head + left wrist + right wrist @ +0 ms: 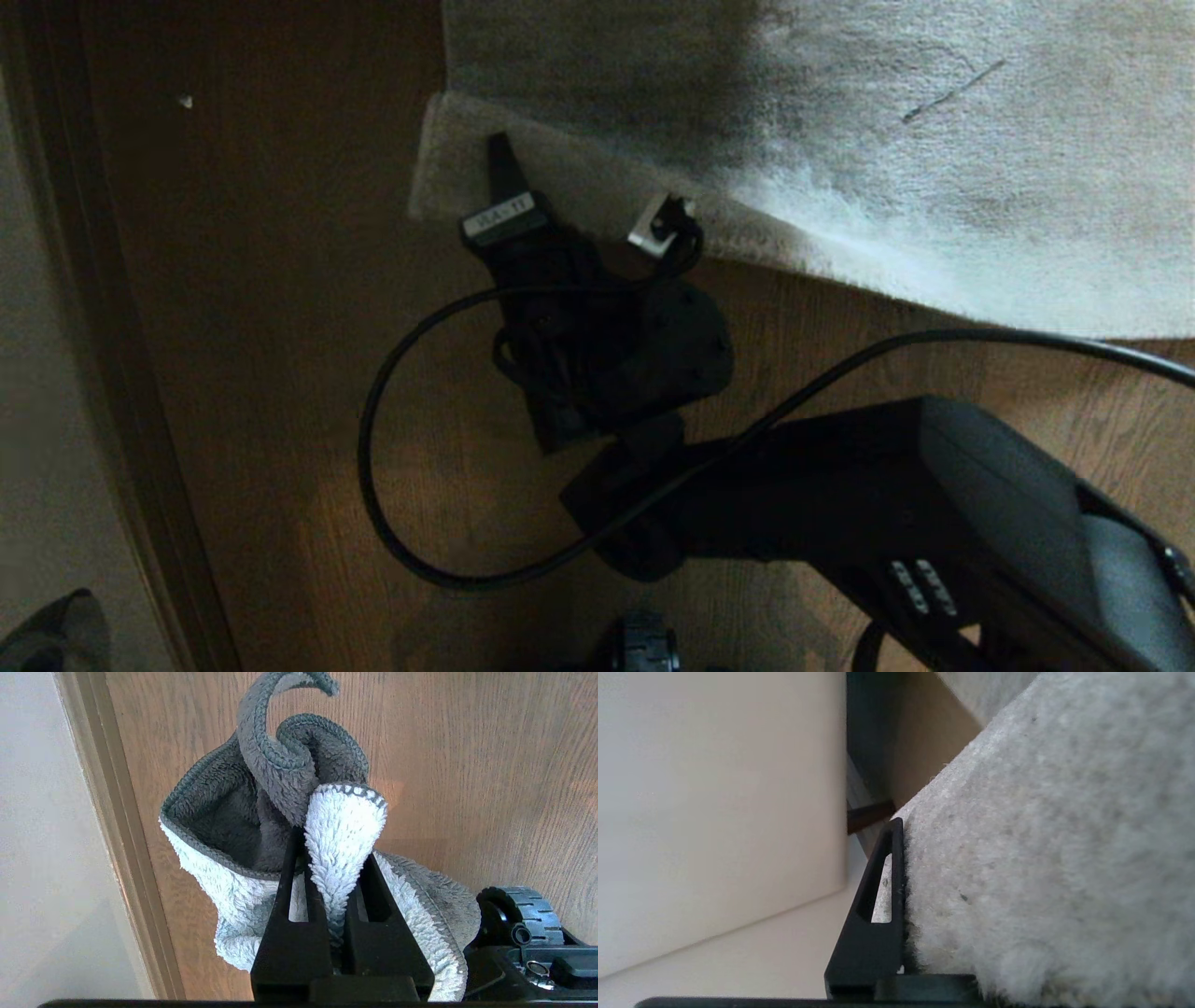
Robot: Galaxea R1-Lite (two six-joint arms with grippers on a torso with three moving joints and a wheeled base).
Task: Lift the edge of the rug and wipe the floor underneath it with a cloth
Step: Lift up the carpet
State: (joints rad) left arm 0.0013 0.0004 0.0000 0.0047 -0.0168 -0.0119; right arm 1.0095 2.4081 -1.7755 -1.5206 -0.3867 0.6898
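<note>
while the right claw (509,177) pinches the rug edge (439,159) over the floor (280,373), the left claw (334,891) clamps a cloth (345,826).

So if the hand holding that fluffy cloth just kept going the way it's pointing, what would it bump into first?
Probably the floor: the left gripper, shut on the cloth, points at bare wood planks, though depth is unclear.

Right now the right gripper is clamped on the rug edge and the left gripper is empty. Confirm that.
Not quite: the left gripper is shut on a grey and white cloth, as the left wrist view shows. The right gripper is clamped on the rug edge.
</note>
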